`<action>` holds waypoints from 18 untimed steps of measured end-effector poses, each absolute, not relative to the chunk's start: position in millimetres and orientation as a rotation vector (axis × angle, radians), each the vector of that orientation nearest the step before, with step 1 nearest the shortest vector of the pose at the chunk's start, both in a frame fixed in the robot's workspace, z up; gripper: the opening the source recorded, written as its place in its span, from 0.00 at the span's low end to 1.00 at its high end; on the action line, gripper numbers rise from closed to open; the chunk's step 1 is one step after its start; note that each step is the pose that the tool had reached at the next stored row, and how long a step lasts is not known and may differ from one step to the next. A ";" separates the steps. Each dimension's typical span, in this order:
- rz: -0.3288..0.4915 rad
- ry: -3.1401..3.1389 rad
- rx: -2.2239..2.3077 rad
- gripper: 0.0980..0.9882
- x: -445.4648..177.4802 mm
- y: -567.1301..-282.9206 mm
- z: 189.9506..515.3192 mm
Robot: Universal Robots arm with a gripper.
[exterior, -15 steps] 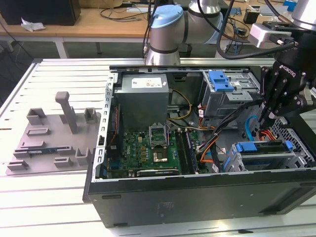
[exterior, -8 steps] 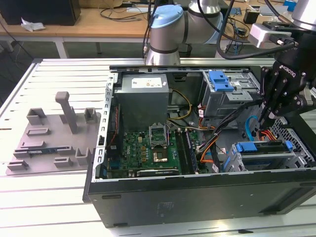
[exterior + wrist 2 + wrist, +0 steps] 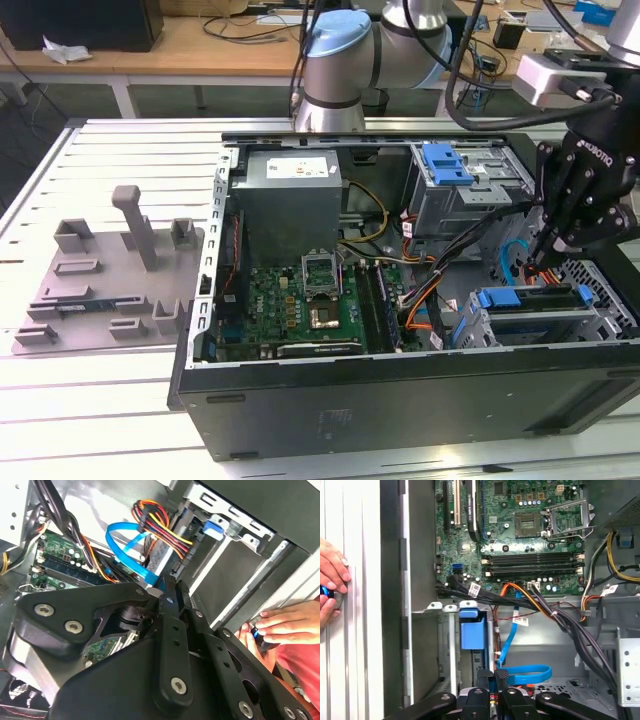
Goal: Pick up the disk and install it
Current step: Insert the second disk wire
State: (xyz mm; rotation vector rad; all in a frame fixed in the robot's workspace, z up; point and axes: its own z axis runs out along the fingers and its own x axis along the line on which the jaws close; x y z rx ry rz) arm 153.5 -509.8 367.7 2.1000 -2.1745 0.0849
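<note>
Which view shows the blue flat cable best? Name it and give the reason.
The first wrist view: the blue flat cable runs from the motherboard down into its loop. The second wrist view shows part of the loop close up; the exterior view shows a thin sliver.

The gripper (image 3: 545, 262) is dipping into the open computer case (image 3: 300, 400) in the exterior view, so its fingertips are getting lost among the cables (image 3: 470, 255). A person's hands (image 3: 331, 591) are running off the frame edge in the first wrist view (holding something small and blue, can't tell what).
</note>
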 end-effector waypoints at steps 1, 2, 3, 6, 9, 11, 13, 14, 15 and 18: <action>0.084 -2.175 2.101 0.07 153.4 -512.0 367.7; 0.082 -2.176 2.101 0.07 153.5 -515.2 367.8; 0.082 -2.176 2.102 0.07 153.5 -517.1 367.7; 0.081 -2.176 2.102 0.07 153.5 -519.8 367.8; 0.081 -2.177 2.102 0.07 153.5 -520.0 367.7; 0.081 -2.177 2.102 0.07 153.5 -520.0 367.8; 0.081 -2.177 2.101 0.07 153.6 -520.1 367.8; 0.081 -2.177 2.102 0.07 154.0 -520.1 367.8; 0.081 -2.177 2.101 0.07 154.2 -520.2 367.7; 0.081 -2.178 2.100 0.07 155.3 -520.3 367.7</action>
